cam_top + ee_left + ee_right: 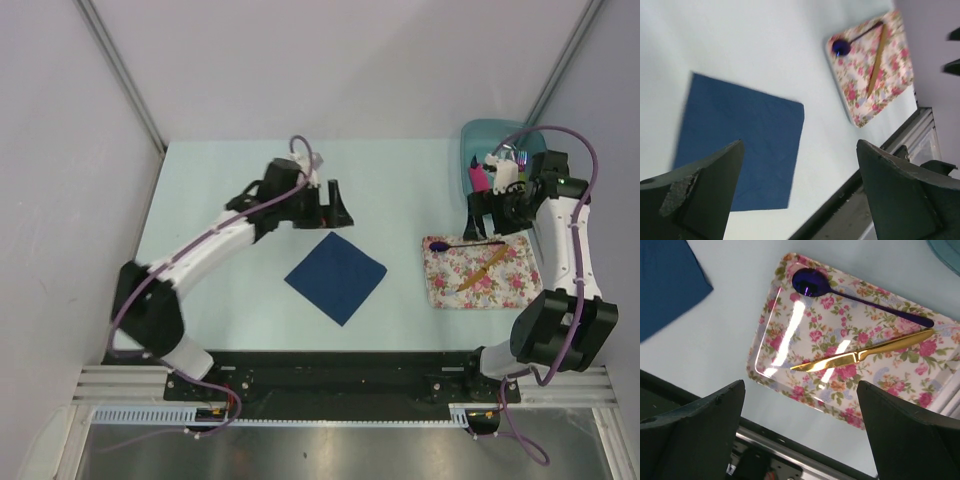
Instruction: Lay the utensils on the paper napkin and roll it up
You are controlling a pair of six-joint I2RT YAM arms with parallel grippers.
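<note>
my left end effector (333,207): released, empty, near navy paper napkin (335,277) flat on bench (240,260). my right end effector (800,405): released, empty, over floral tray (790,345) holding gold knife (865,352), purple spoon (810,281).

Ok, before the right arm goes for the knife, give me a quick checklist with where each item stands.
1. Napkin flat, nothing on it: ok.
2. Knife and spoon lying uncovered on the tray: ok.
3. Their handle ends apart: cannot tell.
4. Right gripper open, empty, looking down on the tray: ok.
5. Left gripper open, empty: ok.
</note>
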